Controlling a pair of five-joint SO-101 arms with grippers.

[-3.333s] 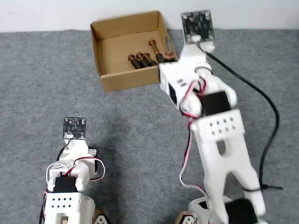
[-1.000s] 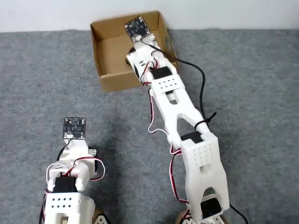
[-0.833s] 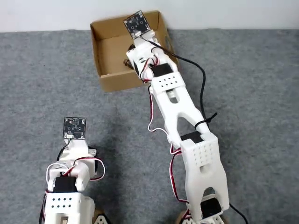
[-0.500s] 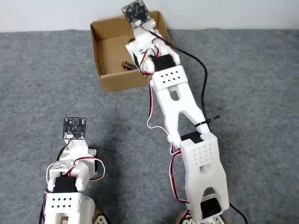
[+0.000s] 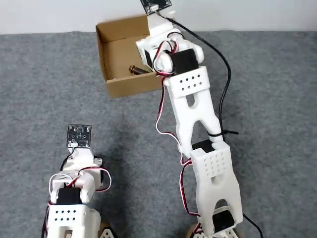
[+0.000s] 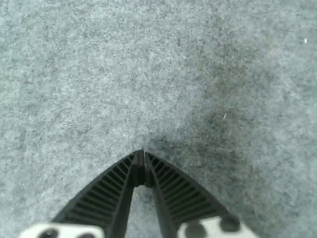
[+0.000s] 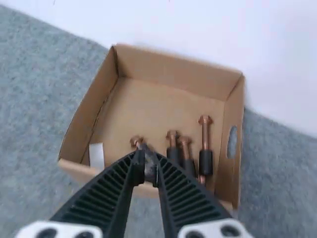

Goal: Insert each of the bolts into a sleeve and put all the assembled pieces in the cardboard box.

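Swings right arm (image 5: 190,101) from beside cardboard box (image 5: 131,87) to over it, then tilts up and back, wrist camera (image 5: 156,4) now looking down into the box.

Cardboard box (image 7: 148,64): plain tan. Bolts (image 7: 204,130) beyond the right claw (image 7: 145,159): copper, in black sleeves (image 7: 205,161). Right claw and left claw (image 6: 143,162): black, ribbed. Counter (image 6: 148,74): mottled grey. Arms (image 5: 198,114): white; wiring (image 5: 159,55) red, black.

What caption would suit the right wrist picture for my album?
Closed hand above a cardboard box with four bolts inside.
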